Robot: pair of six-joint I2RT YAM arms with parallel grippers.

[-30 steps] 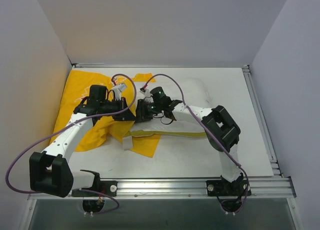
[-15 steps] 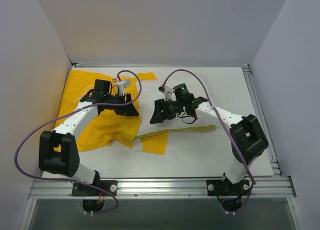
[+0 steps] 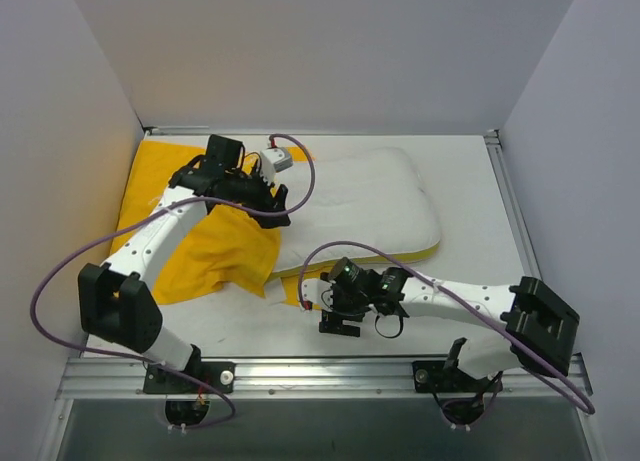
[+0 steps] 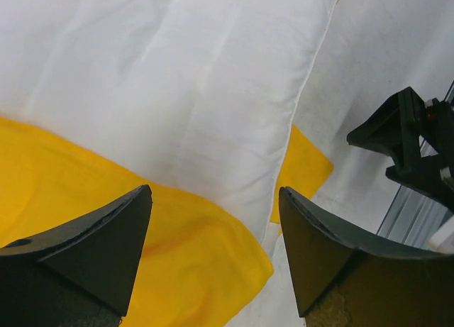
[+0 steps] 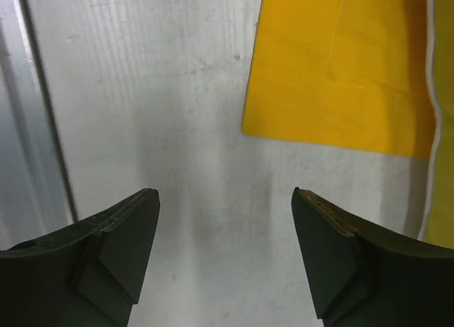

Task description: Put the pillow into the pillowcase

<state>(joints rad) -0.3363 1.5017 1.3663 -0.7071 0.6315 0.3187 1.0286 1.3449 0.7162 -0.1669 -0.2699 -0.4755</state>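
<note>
The white pillow (image 3: pixel 365 201) lies flat mid-table, with a yellow stripe along its near edge. The bright yellow pillowcase (image 3: pixel 195 246) is crumpled on the left. One layer drapes over the pillow's left end, and a yellow corner (image 3: pixel 296 293) pokes out underneath. My left gripper (image 3: pixel 277 207) hovers open over that overlap, and in its wrist view the left gripper (image 4: pixel 215 192) holds nothing above the pillow (image 4: pixel 177 79) and the pillowcase (image 4: pixel 156 263). My right gripper (image 3: pixel 338 323) is open and low over bare table near the front, where the right gripper (image 5: pixel 224 192) faces the pillowcase corner (image 5: pixel 333 79).
White walls close in the left, back and right sides. An aluminium rail (image 3: pixel 350 367) runs along the near edge, also visible as the rail (image 5: pixel 28 128) close to my right gripper. Purple cables loop over both arms. The right arm (image 4: pixel 411 142) shows in the left wrist view.
Both grippers have opened and let go of the fabric. The left one drew back a little, and the right arm swung down to the near front of the table. The pillow now lies uncovered except at its left end.
</note>
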